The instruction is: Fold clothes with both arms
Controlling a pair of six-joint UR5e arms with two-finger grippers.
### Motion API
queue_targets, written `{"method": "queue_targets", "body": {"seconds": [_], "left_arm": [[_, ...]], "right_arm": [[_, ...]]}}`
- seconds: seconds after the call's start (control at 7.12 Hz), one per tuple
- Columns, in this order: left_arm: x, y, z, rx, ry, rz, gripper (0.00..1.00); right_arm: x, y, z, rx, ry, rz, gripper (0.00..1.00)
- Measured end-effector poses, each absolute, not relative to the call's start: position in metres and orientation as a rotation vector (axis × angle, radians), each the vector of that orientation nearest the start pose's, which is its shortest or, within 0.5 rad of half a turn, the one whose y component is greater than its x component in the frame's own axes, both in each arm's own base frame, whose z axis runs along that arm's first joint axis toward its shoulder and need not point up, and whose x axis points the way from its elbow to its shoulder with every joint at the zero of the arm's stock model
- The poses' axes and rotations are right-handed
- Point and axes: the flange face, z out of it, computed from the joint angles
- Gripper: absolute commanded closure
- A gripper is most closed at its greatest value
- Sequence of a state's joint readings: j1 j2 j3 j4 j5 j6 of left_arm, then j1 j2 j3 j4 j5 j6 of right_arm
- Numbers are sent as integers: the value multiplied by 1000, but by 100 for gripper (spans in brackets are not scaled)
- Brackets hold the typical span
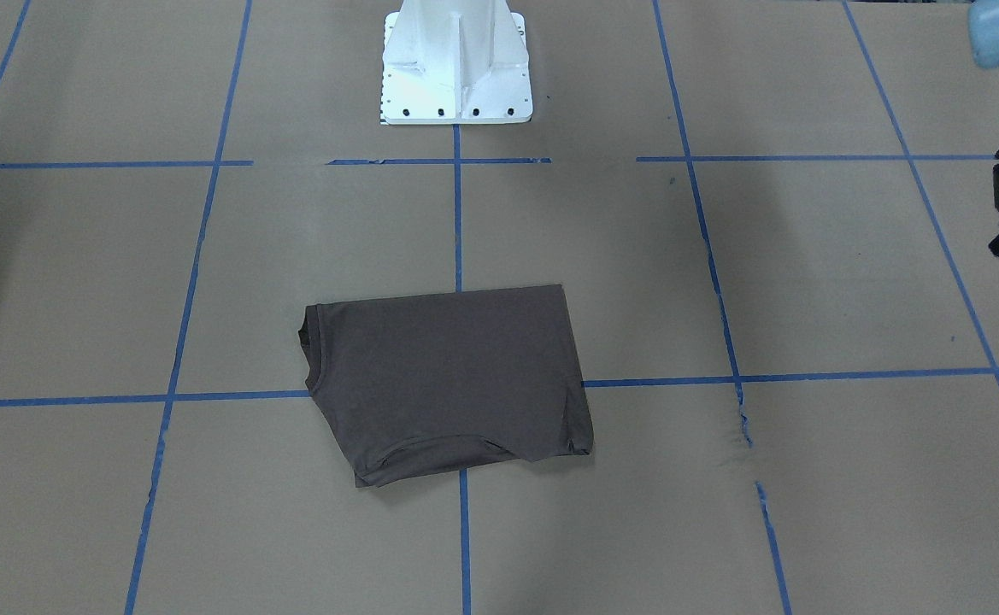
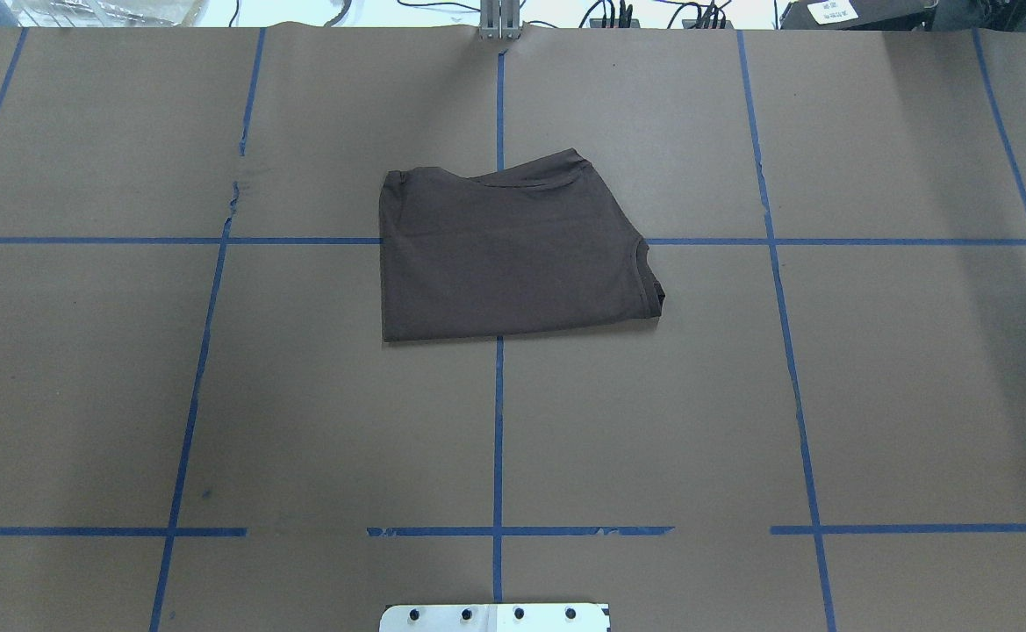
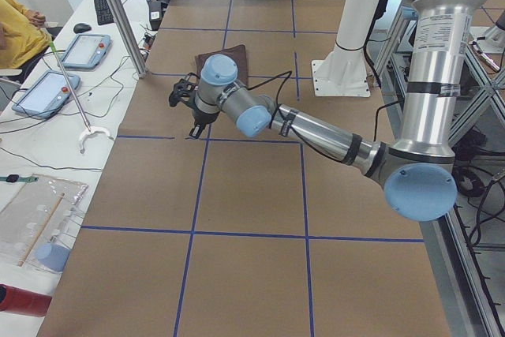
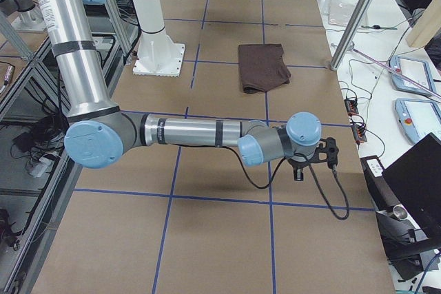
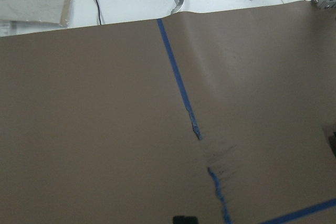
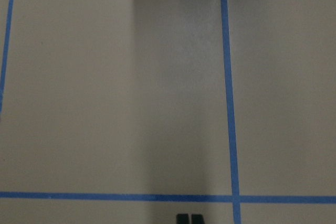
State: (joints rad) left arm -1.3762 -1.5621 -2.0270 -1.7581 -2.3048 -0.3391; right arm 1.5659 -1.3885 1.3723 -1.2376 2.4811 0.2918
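Smooth dark-brown T-shirt, roughly rectangular

The front-facing camera looks steeply down with the white pedestal at top centre; the overhead one faces the opposite way, pedestal at bottom centre. Both share the folded T-shirt mid-frame. Side cameras look along the table from either end, farther back. Wrist cameras hang close above it.

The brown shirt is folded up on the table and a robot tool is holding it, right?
Not quite. The brown shirt is folded up on the table, but no tool is holding it. The overhead view shows it lying alone, untouched.
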Motion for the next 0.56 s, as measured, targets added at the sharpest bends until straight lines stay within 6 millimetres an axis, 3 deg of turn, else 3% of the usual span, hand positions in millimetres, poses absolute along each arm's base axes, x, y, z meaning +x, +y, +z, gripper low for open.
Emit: {"method": "queue_targets", "body": {"seconds": [0.14,0.42,0.56], "left_arm": [[9,-457,423,343,810,101,0],[-34,-430,472,337,740,233,0],[-44,-414,499,312,727,264,0]], "right_arm": [[50,-567,625,146,-937,107,0],[54,-551,643,147,-897,51,0],[57,-547,648,130,-879,-1,0]]}}
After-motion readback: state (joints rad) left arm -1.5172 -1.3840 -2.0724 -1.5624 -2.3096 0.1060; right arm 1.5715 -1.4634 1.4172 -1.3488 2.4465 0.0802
